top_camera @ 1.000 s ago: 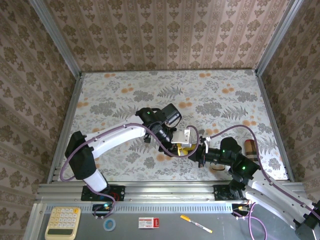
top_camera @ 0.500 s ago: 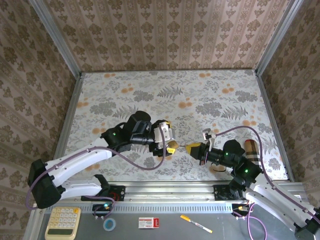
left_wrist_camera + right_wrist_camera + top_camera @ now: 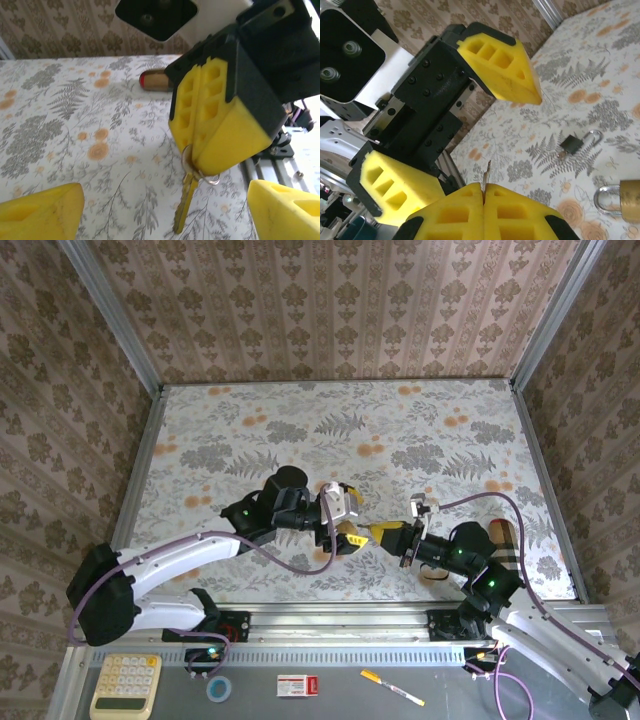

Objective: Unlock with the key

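Observation:
My right gripper is shut on a brass-coloured key by its head and ring. The blade hangs below the right gripper's yellow pads in the left wrist view. In the right wrist view, a thin edge of the key sticks out of my right gripper. My left gripper faces it from the left, open, its fingers wide on either side of the key without touching. A brass padlock with a silvery shackle lies on the table.
A small black squarish piece with a silvery loop lies on the floral table beyond the padlock. A wooden cylinder with a red end rests by the right arm. Patterned walls enclose the table.
My left gripper opened and pulled back left from the right gripper. It has since come partway back toward it. The right gripper stayed shut on the key.

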You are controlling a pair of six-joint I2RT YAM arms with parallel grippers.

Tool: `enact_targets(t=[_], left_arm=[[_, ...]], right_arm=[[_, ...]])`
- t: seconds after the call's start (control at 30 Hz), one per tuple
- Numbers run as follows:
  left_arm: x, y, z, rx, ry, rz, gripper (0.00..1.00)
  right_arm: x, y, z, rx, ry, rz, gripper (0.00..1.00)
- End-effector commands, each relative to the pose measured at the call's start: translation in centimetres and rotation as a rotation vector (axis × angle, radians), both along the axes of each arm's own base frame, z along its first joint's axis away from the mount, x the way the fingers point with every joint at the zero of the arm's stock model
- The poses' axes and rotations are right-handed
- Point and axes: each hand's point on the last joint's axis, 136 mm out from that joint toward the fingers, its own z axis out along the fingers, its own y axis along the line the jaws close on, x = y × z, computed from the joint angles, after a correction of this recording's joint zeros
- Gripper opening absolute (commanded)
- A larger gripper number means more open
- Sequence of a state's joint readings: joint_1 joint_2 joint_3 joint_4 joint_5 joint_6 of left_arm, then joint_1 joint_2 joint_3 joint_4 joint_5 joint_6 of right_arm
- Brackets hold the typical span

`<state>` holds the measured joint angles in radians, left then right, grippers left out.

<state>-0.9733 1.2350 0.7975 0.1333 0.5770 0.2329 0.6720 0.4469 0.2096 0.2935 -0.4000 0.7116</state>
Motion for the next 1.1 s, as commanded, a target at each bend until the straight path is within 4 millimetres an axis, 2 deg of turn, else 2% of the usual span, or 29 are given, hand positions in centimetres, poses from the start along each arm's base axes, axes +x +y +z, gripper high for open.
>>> enact_targets(t=[0.0,0.2,0.4,0.8,0.9,0.97,1.07], left_arm=[[-1.2,-0.1,1.9,-0.102,0.077,-0.052,0.81],[-1.5,-0.2,1.9,-0.126,0.140,-0.077,0.50],[-1.9,0.2,1.4,-0.102,0.190,-0.107,0.36],[-1.3,1.1,-1.2,-0.015,0.266,-0.097,0.43],[0.3,1.4,-2.5,0.008,0.214,0.002,0.64],[1.2,1.8,-3.5,0.024,0.168,0.068,0.74],[2.0,2.1,-5.7,0.123,0.102,0.124,0.77]], right_arm=[[0.1,0.0,1.9,0.064,-0.057,0.000,0.00],[0.3,0.6,2.5,0.056,-0.066,0.020,0.00],[0.3,0.6,2.6,0.053,-0.074,0.019,0.00],[0.3,0.5,2.7,0.043,-0.071,0.018,0.00],[1.3,0.0,1.5,-0.041,-0.006,-0.047,0.00],[2.0,-0.8,0.3,-0.107,0.042,-0.107,0.00],[3.0,-2.2,-1.4,-0.165,0.090,-0.199,0.00]])
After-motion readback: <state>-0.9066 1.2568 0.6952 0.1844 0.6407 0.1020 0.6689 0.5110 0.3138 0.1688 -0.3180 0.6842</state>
